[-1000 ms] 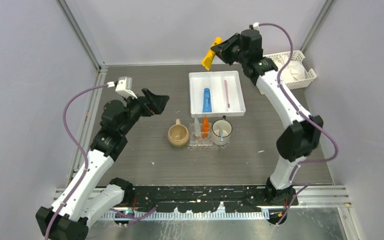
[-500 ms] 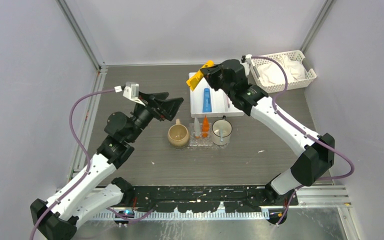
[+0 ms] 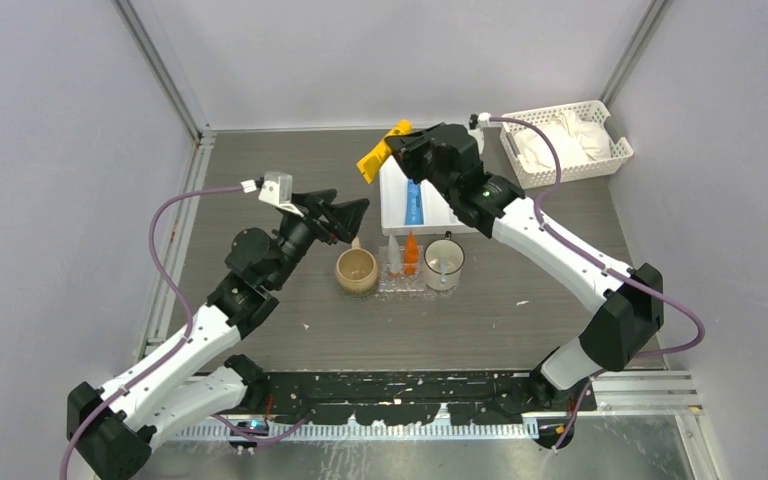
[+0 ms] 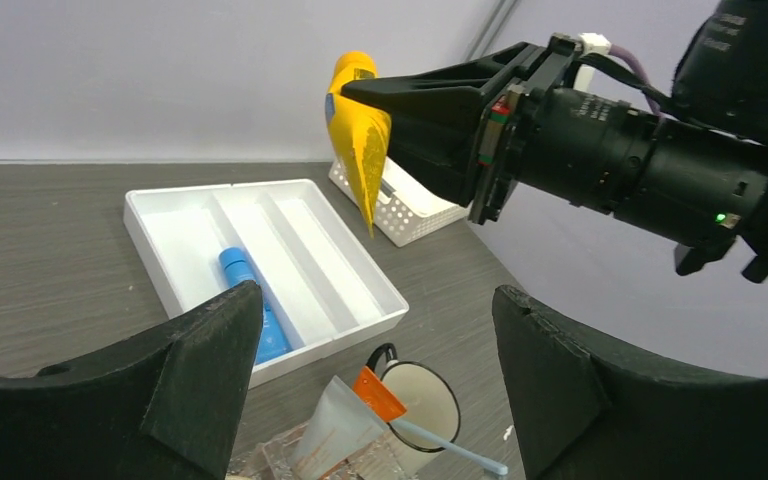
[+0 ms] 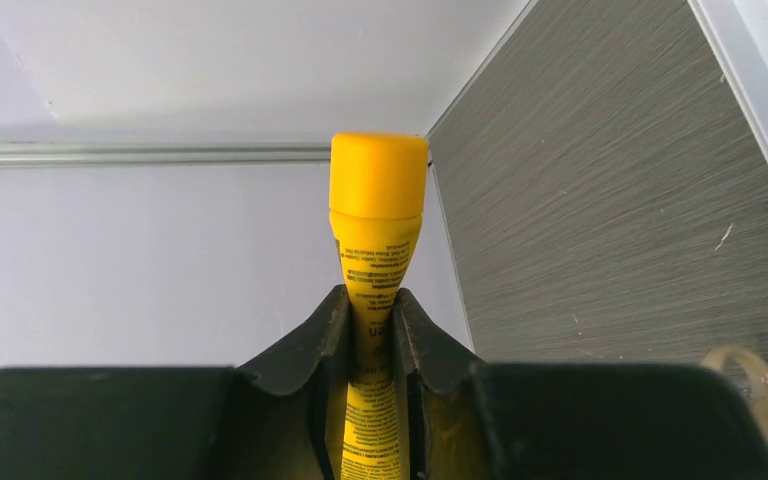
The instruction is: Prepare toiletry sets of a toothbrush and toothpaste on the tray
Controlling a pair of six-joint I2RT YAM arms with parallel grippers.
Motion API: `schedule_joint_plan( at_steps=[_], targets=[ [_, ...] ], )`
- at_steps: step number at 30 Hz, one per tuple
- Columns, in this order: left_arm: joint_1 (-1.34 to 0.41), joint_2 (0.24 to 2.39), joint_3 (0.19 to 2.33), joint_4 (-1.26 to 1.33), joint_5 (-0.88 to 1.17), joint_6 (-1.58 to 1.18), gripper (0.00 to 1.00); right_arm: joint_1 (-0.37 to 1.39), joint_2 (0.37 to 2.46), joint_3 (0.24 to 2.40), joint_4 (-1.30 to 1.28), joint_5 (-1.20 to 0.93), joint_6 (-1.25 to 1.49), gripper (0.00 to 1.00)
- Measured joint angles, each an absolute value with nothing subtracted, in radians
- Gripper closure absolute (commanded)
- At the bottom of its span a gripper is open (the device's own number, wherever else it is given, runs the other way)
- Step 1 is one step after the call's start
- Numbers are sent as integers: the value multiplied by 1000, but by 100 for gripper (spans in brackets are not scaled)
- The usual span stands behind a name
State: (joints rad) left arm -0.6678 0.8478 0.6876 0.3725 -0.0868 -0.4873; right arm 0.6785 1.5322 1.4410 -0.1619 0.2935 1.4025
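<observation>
On the table point(image 3: 260, 190), two mugs point(image 3: 357, 270) point(image 3: 443, 262); right end effector point(image 3: 391, 149) grips one toothpaste point(image 3: 370, 162).

Yellow toothpaste point(image 3: 374, 158) — further left, nearer.

The left arm point(image 3: 200, 335) and right arm point(image 3: 550, 245) had white shells between black joints, with a purple cable point(image 3: 205, 192) looping along each. The left gripper point(image 4: 377, 310) had matte black wedge fingers. A green light point(image 4: 722, 217) glowed on the right wrist, near a small red part point(image 4: 501, 108), perhaps a connector.
</observation>
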Motion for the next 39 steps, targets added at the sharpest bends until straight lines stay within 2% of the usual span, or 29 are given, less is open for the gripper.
schedule_joint_plan(
  at_steps=[6, 12, 18, 26, 31, 36, 39],
  targets=[
    [-668, 886, 684, 406, -128, -461, 19, 702, 1531, 1401, -126, 291, 1410, 97],
    [-668, 928, 684, 457, -158, -443, 30, 717, 1519, 1352, -117, 286, 1410, 97],
    [-668, 980, 684, 478, -165, -437, 31, 721, 1514, 1338, -98, 275, 1411, 97],
    [-668, 984, 676, 502, -178, -438, 40, 723, 1509, 1338, -75, 263, 1411, 97],
    [-668, 992, 676, 527, -188, -439, 50, 731, 1508, 1338, -75, 258, 1411, 97],
    [-668, 1026, 676, 546, -191, -445, 54, 734, 1497, 1329, -75, 253, 1409, 97],
    [-669, 1042, 676, 564, -191, -447, 65, 733, 1497, 1325, -76, 254, 1409, 97]
  ],
)
